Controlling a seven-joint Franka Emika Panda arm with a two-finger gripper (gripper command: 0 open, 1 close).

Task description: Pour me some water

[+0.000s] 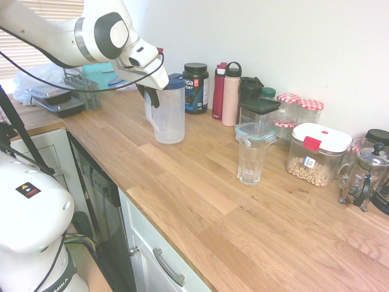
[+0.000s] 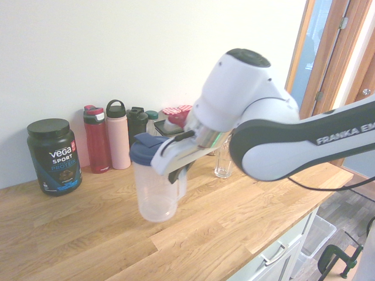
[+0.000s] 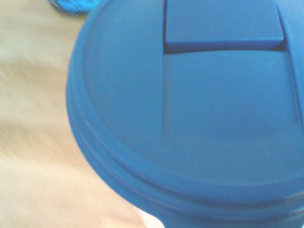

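Left of centre in the second exterior view, your gripper [image 2: 177, 174] is clamped on the handle [image 2: 183, 185] of the pitcher [image 2: 156, 196]; water inside is indiscernible; an off-centre grip could let it swing and spill

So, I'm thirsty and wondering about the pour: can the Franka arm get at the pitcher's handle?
Probably yes: its gripper looks closed at the handle of the pitcher, with nothing visibly blocking that side.
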